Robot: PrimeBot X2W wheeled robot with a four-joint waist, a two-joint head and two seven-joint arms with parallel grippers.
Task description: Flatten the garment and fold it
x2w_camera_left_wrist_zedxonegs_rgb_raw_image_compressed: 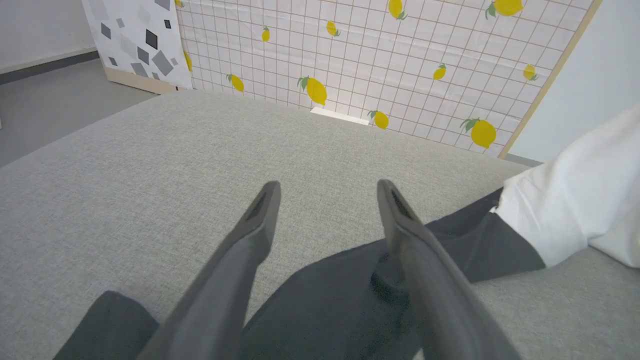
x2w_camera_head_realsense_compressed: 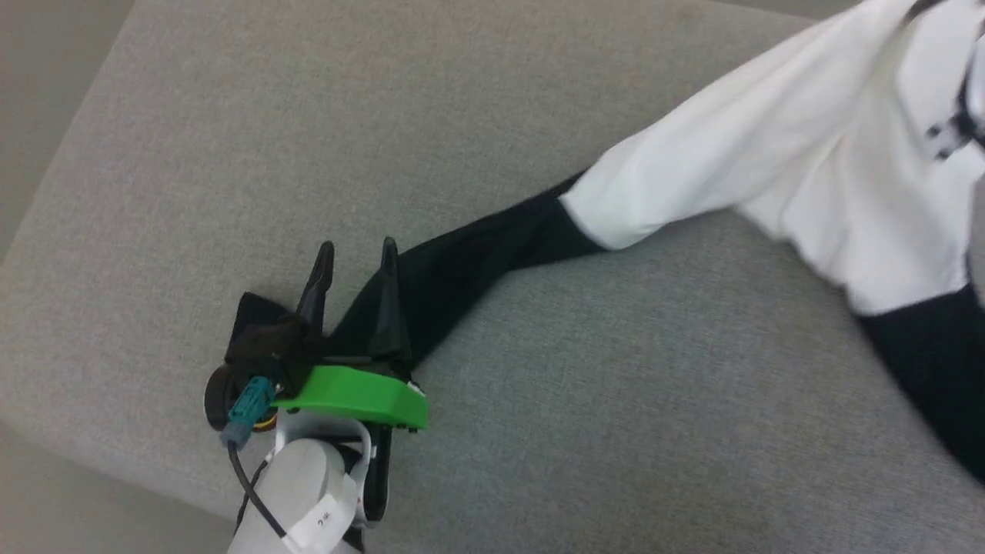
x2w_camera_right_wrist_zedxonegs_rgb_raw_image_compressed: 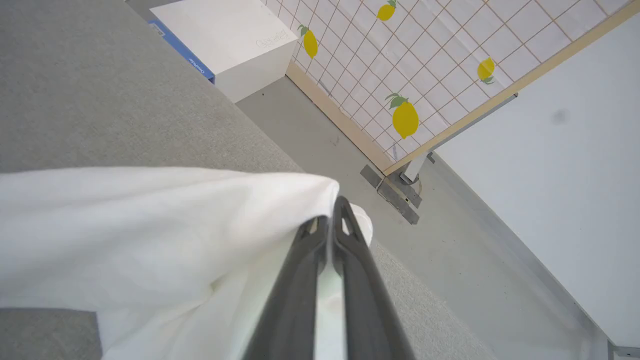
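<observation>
The garment (x2w_camera_head_realsense_compressed: pixel 808 154) stretches across the grey padded surface (x2w_camera_head_realsense_compressed: pixel 308 115), its white body raised toward the upper right. One black sleeve (x2w_camera_head_realsense_compressed: pixel 477 254) runs down-left and ends under my left gripper (x2w_camera_head_realsense_compressed: pixel 358 254), which is open. In the left wrist view the left gripper (x2w_camera_left_wrist_zedxonegs_rgb_raw_image_compressed: pixel 328 187) hovers low with both fingers spread over the black sleeve (x2w_camera_left_wrist_zedxonegs_rgb_raw_image_compressed: pixel 325 300), nothing pinched between them. The second black sleeve (x2w_camera_head_realsense_compressed: pixel 939 369) hangs at the right edge. My right gripper (x2w_camera_right_wrist_zedxonegs_rgb_raw_image_compressed: pixel 332 212) is shut on a bunched edge of the white cloth (x2w_camera_right_wrist_zedxonegs_rgb_raw_image_compressed: pixel 150 225), held above the surface's edge.
A white box (x2w_camera_right_wrist_zedxonegs_rgb_raw_image_compressed: pixel 225 40) stands on the floor beyond the surface. A lemon-patterned screen (x2w_camera_left_wrist_zedxonegs_rgb_raw_image_compressed: pixel 375 60) rises behind it, with grey floor (x2w_camera_right_wrist_zedxonegs_rgb_raw_image_compressed: pixel 450 250) beyond the surface's edge. Bare grey fabric spreads to the left of the sleeve.
</observation>
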